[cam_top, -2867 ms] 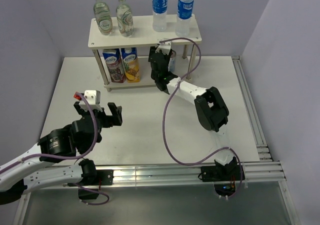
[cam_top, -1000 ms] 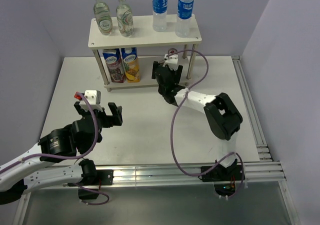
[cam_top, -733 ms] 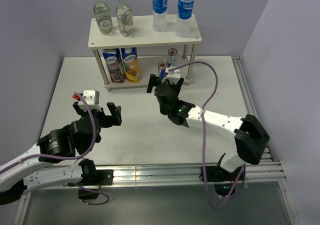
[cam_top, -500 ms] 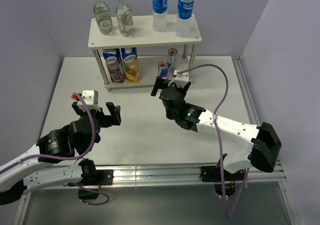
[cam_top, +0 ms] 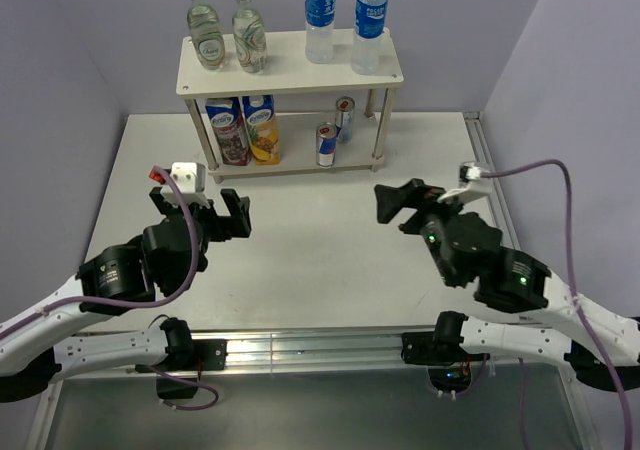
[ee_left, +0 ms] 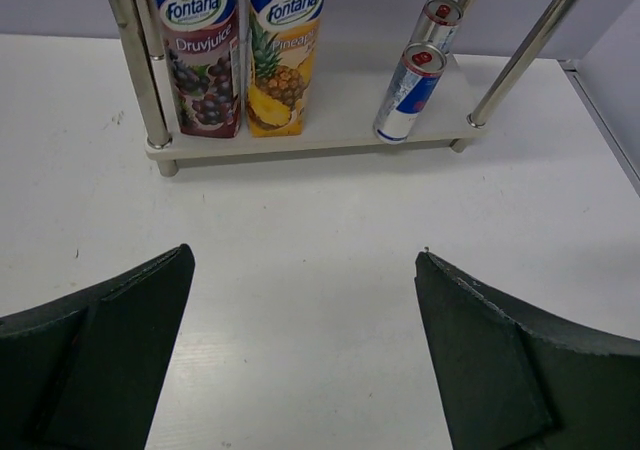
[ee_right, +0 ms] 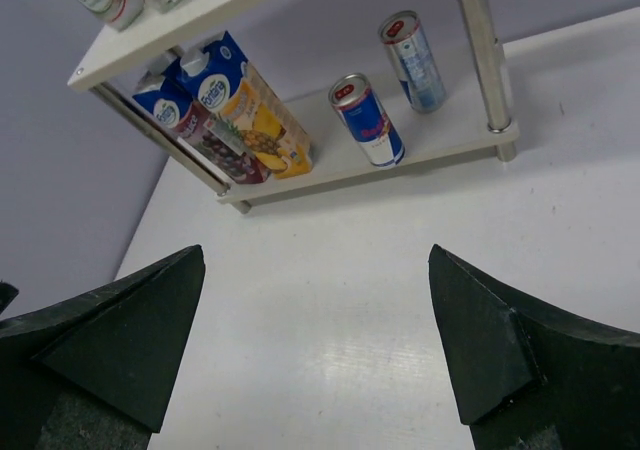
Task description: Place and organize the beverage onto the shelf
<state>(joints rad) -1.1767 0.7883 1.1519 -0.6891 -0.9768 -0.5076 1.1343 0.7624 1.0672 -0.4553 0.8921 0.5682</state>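
Note:
The shelf (cam_top: 290,65) stands at the back of the table. Its top board carries two green glass bottles (cam_top: 206,32) and two blue-labelled water bottles (cam_top: 320,18). The lower board (ee_left: 340,135) holds two juice cartons (ee_left: 285,40) on the left and two cans, one (ee_left: 410,92) in front of the other (ee_left: 437,22). My left gripper (cam_top: 200,205) hovers open over the table in front of the cartons, holding nothing. On the near right my right gripper (cam_top: 397,198) is open and empty, well back from the shelf. Bare table shows between the fingers of each gripper (ee_left: 303,270) (ee_right: 315,260).
Metal posts (ee_right: 478,45) stand at the shelf's corners. A rail (cam_top: 505,220) runs along the table's right edge and another along the front. Grey walls close in on the left, back and right. A purple cable (cam_top: 570,200) loops above the right arm.
My right arm has drawn back from the shelf's lower tier to the near right, leaving two cans standing there. The left gripper has risen slightly.

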